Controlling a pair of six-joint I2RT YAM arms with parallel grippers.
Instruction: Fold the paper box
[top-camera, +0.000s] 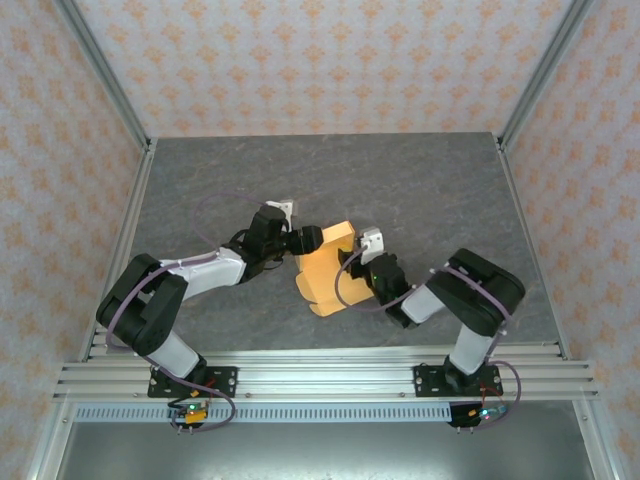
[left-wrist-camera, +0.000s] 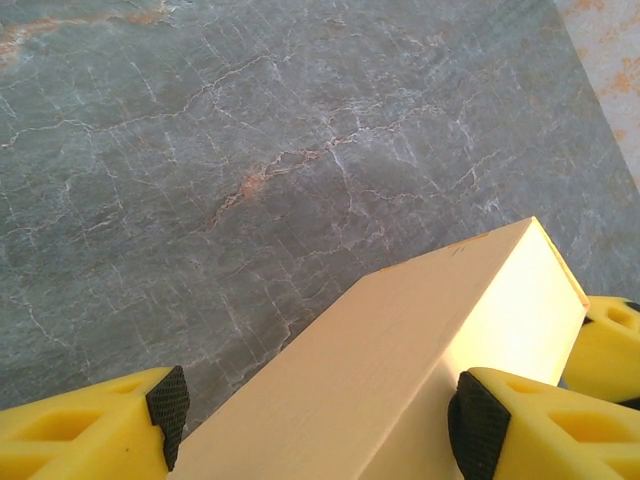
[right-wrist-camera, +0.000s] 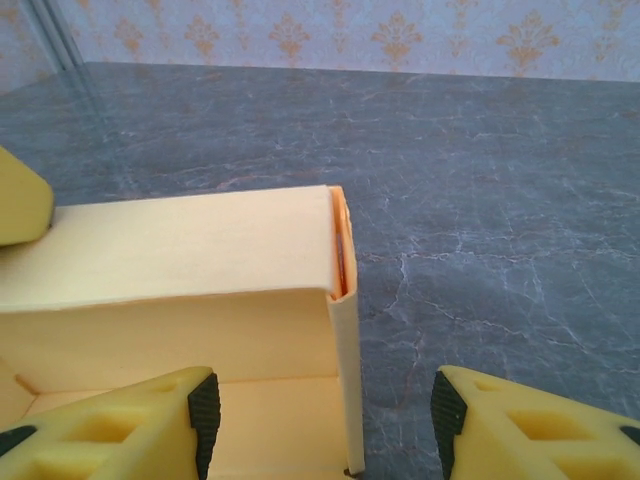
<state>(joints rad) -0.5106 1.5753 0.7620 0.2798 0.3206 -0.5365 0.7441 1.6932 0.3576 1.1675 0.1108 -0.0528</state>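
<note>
Top view, box: the paper box (top-camera: 325, 272) is lying in the middle of the table (top-camera: 200, 180), half folded, with one tool at each side.
Top view, tools: the left tool (top-camera: 318, 238) is reaching onto the far left corner of the box. The right tool (top-camera: 352, 262) is sitting at its right edge.
Left wrist view, grip: the left tool (left-wrist-camera: 320, 430) is opening, with the paper box (left-wrist-camera: 400, 340) between its fingers.
Left wrist view, risk: the card is looking thin, so a hard squeeze could be bending or crushing it.
Right wrist view, grip: the right tool (right-wrist-camera: 325, 420) is holding nothing. Its fingers (right-wrist-camera: 205, 410) are standing apart, with one upright wall of the paper box (right-wrist-camera: 345, 380) between them and touching neither.
Right wrist view, risk: with neither tool holding, the folded wall could be springing open again. A sideways bump from a finger could be pushing the box crooked or tearing the edge.
Counting: one paper box, two tools, one table.
</note>
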